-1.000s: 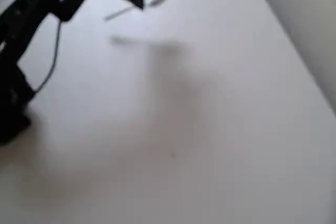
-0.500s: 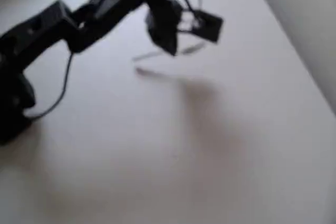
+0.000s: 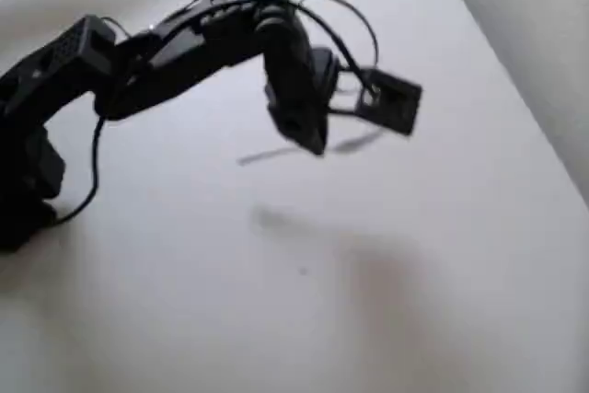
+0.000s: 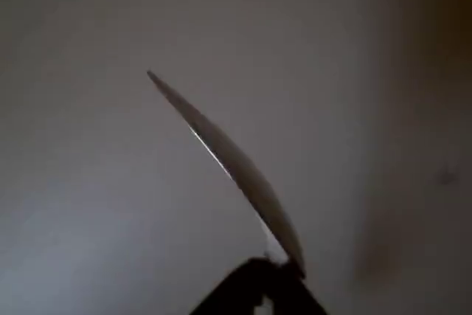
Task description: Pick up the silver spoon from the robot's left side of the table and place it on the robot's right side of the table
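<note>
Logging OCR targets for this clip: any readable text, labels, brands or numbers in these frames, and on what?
None readable. The gripper, the silver spoon it carries above the table, and the small black box beside it show no legible marks; the overhead view is too blurred to rule out small print. The wrist view shows the spoon without engraving visible.

Silver spoon (image 3: 276,153); black tool (image 3: 315,143); off-white table (image 3: 184,301)

A: Anything here besides the work itself?

B: Little. In the overhead view a plain grey strip (image 3: 538,34) runs down the upper right corner, beyond the straight edge of the table (image 3: 184,319). It is too blurred to tell floor from wall.

A: And on the top?

B: One tiny dark speck (image 3: 302,271) near the middle.
</note>
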Tool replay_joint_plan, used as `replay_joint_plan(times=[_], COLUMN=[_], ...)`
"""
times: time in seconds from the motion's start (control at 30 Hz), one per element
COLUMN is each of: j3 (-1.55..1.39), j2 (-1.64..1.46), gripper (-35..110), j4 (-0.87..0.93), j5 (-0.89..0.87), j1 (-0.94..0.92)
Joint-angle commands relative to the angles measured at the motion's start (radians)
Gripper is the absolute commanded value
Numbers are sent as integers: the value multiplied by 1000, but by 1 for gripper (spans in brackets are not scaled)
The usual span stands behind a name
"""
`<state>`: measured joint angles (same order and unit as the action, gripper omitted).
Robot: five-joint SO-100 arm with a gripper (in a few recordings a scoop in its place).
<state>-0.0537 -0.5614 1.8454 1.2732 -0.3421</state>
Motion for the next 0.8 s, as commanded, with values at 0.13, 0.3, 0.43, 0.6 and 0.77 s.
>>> replay_joint_plan(times=[0.13,0.3,0.43,0.6,0.77], j3=[6,9,11,11,11], j2=[-67,-29,3,46,106], gripper=[-2,-1,-1,-1,-1], j4=[11,11,9,9,8], j5=[84,121,140,160,210], j1=[-189,-239,-253,-252,-270])
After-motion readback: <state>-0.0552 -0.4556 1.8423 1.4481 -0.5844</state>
